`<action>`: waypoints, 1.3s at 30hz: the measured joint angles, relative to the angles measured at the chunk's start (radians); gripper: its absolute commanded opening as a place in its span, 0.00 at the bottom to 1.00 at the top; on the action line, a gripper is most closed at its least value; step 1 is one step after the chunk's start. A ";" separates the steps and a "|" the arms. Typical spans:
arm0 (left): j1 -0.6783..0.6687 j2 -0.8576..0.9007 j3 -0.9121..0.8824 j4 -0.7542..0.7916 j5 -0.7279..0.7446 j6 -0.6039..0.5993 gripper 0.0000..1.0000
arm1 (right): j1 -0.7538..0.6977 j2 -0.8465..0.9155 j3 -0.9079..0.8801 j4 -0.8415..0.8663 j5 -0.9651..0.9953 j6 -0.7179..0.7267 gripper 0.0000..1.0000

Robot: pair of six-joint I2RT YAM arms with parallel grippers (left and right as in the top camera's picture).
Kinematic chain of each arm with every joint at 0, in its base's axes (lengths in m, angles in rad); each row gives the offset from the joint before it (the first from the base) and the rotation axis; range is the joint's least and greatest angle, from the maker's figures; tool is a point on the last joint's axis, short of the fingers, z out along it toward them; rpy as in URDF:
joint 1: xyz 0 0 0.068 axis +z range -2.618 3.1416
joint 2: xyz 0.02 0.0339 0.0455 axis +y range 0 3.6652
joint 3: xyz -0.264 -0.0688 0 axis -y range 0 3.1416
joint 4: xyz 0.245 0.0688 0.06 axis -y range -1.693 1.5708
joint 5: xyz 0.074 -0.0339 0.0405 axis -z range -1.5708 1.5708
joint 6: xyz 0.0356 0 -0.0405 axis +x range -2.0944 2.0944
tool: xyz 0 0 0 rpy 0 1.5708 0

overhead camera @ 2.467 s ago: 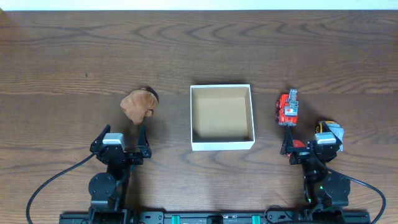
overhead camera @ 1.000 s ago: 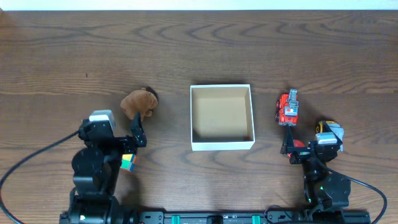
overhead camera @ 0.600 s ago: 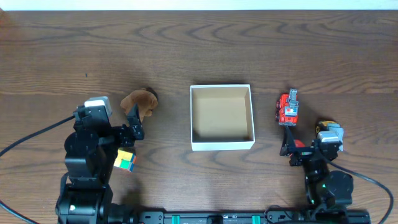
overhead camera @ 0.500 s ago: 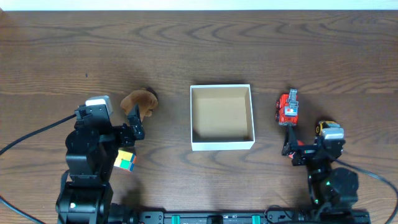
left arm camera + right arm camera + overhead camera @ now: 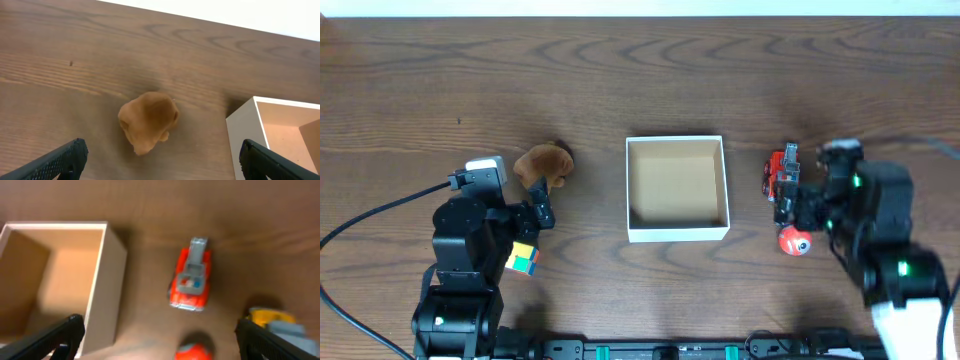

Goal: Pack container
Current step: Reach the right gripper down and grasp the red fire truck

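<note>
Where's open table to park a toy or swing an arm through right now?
Bare: the strip of table behind the container, and the front strip between the coloured cube and the red ball. Crowded: right of the container around the red truck, left around the brown plush.

The left arm [image 5: 470, 240] and the right arm [image 5: 880, 215] are extended forward and angled downward. The left claw [image 5: 162, 159] is spread wide, and the right claw [image 5: 160, 332] is spread equally wide.
</note>
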 measured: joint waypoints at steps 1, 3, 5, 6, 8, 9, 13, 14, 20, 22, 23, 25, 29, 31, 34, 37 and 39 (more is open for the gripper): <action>0.000 0.000 0.000 0.000 0.000 0.000 0.98 | 0.000 0.038 0.030 -0.015 -0.016 -0.003 0.99; 0.000 0.000 0.000 0.000 0.000 0.000 0.98 | -0.001 0.106 0.086 -0.034 -0.032 -0.006 0.99; 0.000 0.000 0.000 0.000 0.000 0.000 0.98 | -0.009 0.160 0.132 -0.048 -0.035 -0.004 0.99; 0.000 0.000 0.000 0.000 0.000 0.000 0.98 | -0.019 0.190 0.157 -0.058 -0.035 0.000 0.99; 0.000 0.000 0.000 0.000 0.000 0.000 0.98 | -0.047 0.254 0.207 -0.088 -0.035 0.003 0.99; 0.000 0.000 0.000 0.000 0.001 0.000 0.98 | -0.063 0.293 0.231 -0.104 -0.034 0.004 0.99; 0.000 0.000 0.000 0.000 0.003 0.000 0.98 | -0.103 0.436 0.287 -0.133 -0.029 0.010 0.99; 0.000 0.000 0.000 0.001 0.003 0.000 0.98 | -0.108 0.472 0.291 -0.133 -0.028 0.010 0.99; 0.000 0.000 0.000 0.000 0.003 0.000 0.98 | -0.111 0.633 0.292 -0.132 -0.026 0.010 0.99; 0.000 0.000 0.000 0.000 0.003 0.000 0.98 | -0.111 0.665 0.293 -0.128 -0.026 0.008 0.99; 0.000 0.000 0.000 0.000 0.003 0.000 0.98 | -0.111 0.681 0.293 -0.124 -0.026 0.006 0.99; 0.000 0.000 0.000 0.000 0.003 0.000 0.98 | -0.111 0.707 0.293 -0.115 -0.023 0.004 0.99; 0.000 0.000 0.000 0.000 0.003 0.000 0.98 | -0.111 0.744 0.293 -0.093 -0.004 -0.004 0.99; 0.000 0.000 0.000 0.000 0.003 0.000 0.98 | -0.111 0.768 0.293 -0.084 0.003 -0.013 0.99; 0.000 0.000 0.000 0.000 0.003 0.000 0.98 | -0.111 0.814 0.293 -0.071 0.011 -0.039 0.99; 0.000 0.000 0.000 0.000 0.003 0.000 0.98 | -0.111 0.855 0.293 -0.057 0.016 -0.069 0.98; 0.000 0.000 0.000 0.000 0.003 0.000 0.98 | -0.111 0.872 0.293 -0.050 0.018 -0.089 0.96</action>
